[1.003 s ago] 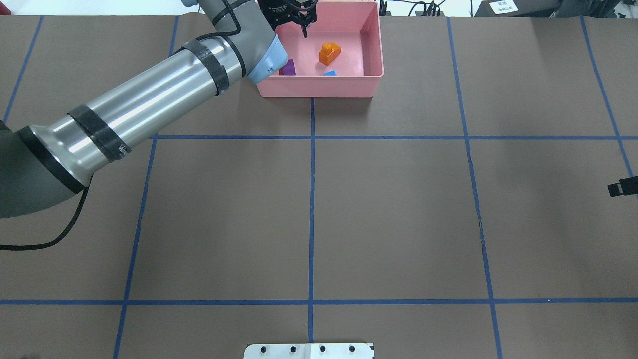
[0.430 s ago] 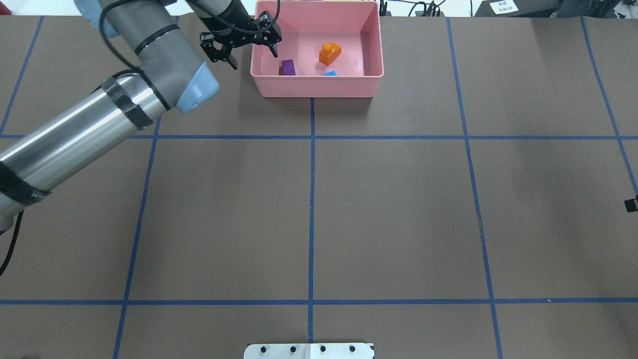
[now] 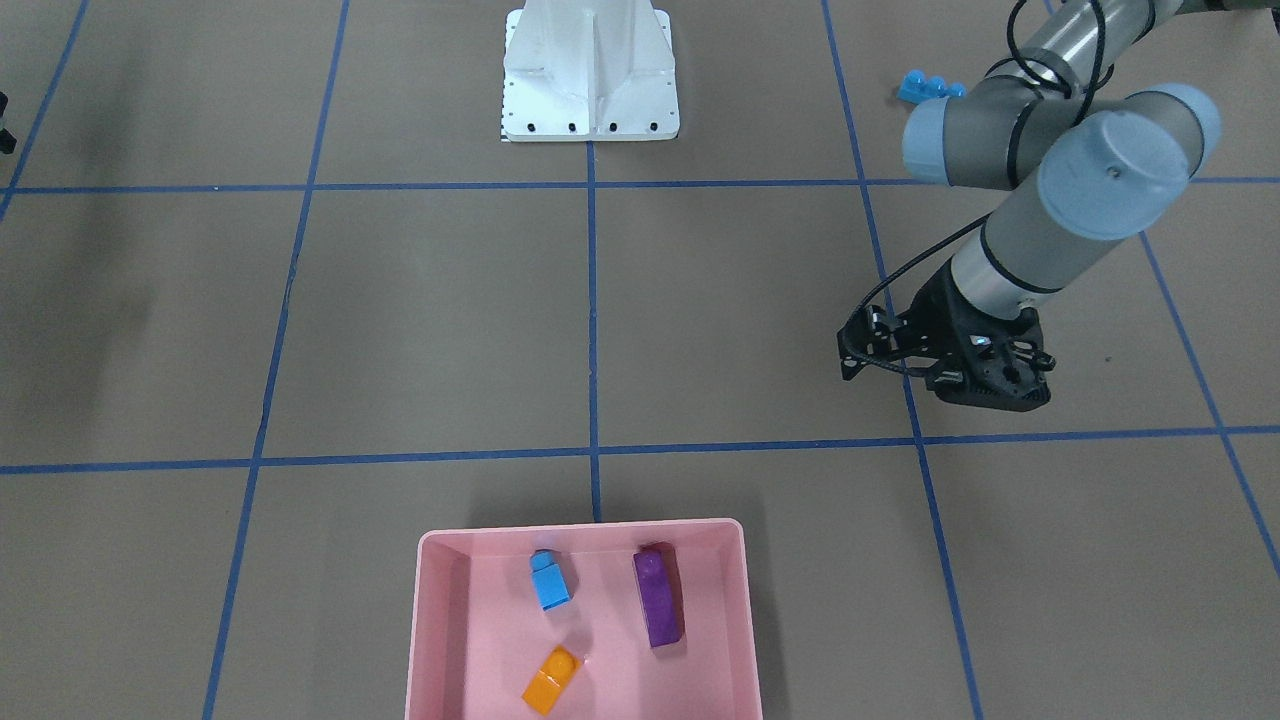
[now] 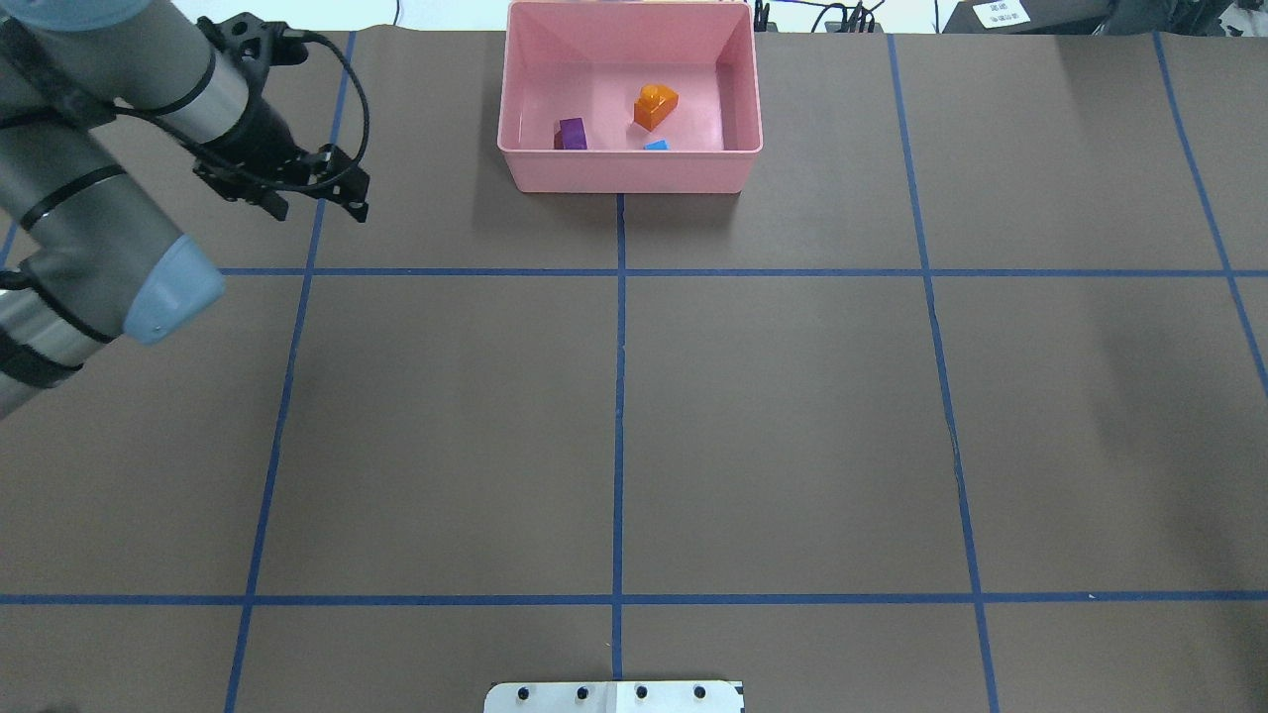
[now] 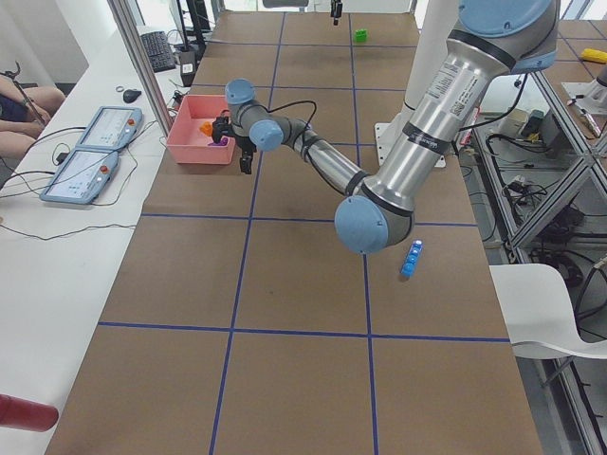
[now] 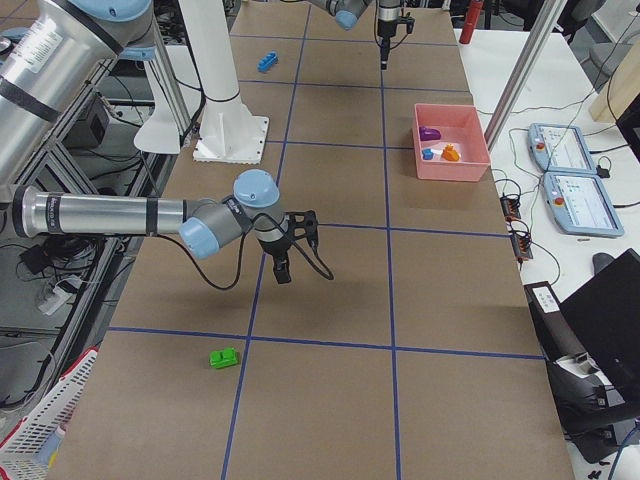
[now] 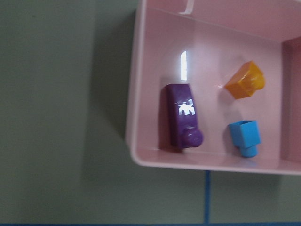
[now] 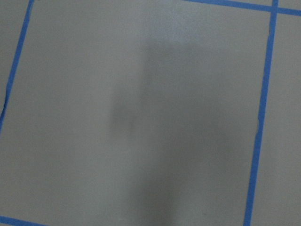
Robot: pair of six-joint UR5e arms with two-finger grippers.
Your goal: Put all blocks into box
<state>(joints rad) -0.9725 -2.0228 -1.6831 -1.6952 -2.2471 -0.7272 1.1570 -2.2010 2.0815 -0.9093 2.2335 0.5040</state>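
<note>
The pink box (image 4: 630, 170) stands at the table's far middle. In it lie the purple brick (image 4: 572, 133), the orange brick (image 4: 655, 105) and the small blue brick (image 4: 656, 146); the left wrist view shows them too, purple (image 7: 181, 115). My left gripper (image 4: 319, 211) is open and empty, over bare table left of the box. The long blue brick (image 3: 930, 87) lies near the robot's left side. The green brick (image 6: 224, 357) lies on the table at the robot's right, near my right gripper (image 6: 285, 262), which is open and empty.
The white robot base (image 3: 590, 75) stands at the near middle edge of the table. Blue tape lines (image 4: 619, 396) divide the brown table into squares. The right wrist view shows only bare table and tape.
My left gripper has left the space over the box and swung left and back toward the robot, still open and empty. The right arm's tip has slipped out of the overhead view.
</note>
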